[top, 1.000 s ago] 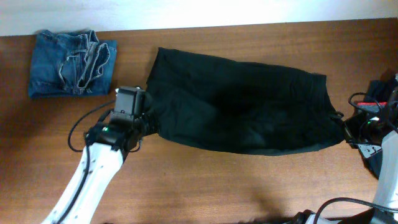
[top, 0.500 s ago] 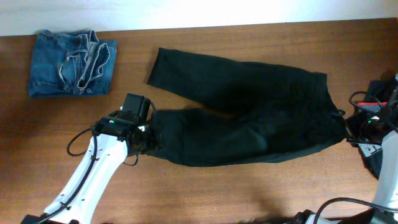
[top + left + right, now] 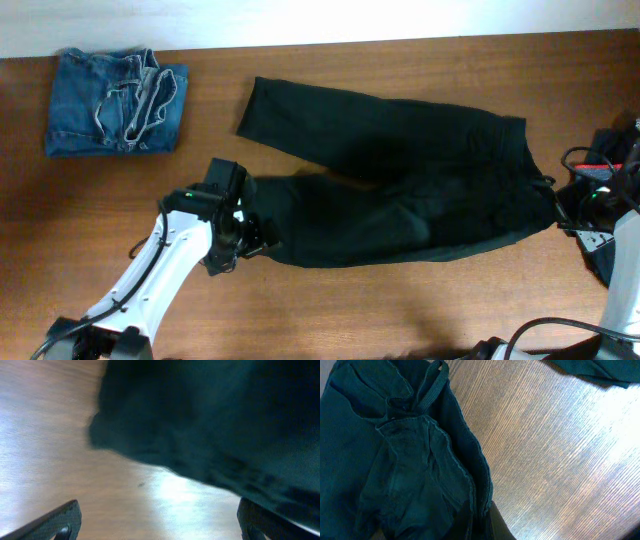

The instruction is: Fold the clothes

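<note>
A brown wood-grain counter [image 3: 400,310] is bounded by a pale wall [image 3: 300,20] at its far edge. The black trousers [image 3: 400,190] are spread across the middle, legs parted. The left end effector [image 3: 250,243] is released beside one hem. The right end effector [image 3: 555,205] is clenched.

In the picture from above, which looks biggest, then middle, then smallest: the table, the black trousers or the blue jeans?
1. table
2. black trousers, spread out
3. blue jeans, folded up
</note>
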Robot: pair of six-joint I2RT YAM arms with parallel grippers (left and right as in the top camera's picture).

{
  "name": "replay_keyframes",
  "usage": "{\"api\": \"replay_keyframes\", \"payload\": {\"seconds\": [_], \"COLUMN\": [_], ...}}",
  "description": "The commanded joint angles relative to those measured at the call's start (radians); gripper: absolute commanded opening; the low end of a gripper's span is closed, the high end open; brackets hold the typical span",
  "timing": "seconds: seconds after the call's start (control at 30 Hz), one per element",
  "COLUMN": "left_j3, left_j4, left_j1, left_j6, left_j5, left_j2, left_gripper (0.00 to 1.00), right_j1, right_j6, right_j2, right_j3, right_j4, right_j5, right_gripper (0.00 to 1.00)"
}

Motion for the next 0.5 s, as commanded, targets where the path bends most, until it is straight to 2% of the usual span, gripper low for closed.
{"api": "replay_keyframes", "payload": {"seconds": [0.0, 0.07, 0.17, 0.3, 0.47], "left_j3": [-0.020, -0.020, -0.047, -0.152, -0.200], "left_j4": [0.037, 0.057, 0.060, 0.197, 0.301], "left_j1": [0.002, 0.002, 0.002, 0.002, 0.003], "left_j6": [-0.058, -0.059, -0.132, -0.135, -0.139], "left_j5": [0.083, 0.073, 0.049, 0.059, 0.059], "left_j2": [0.015, 0.015, 0.015, 0.015, 0.015], "left_gripper": [0.99, 0.99, 0.99, 0.98, 0.98], "right_j1": [-0.002, -0.002, -0.002, -0.002, -0.002], "right_j6": [0.006, 0.006, 0.006, 0.006, 0.006], "right_j2": [-0.021, -0.021, -0.021, -0.021, -0.021], "right_j3": [0.007, 0.007, 0.007, 0.007, 0.007], "right_j4": [0.002, 0.002, 0.002, 0.006, 0.005], "right_j5": [0.020, 0.021, 0.021, 0.020, 0.020], "right_gripper": [0.04, 0.04, 0.04, 0.04, 0.04]}}
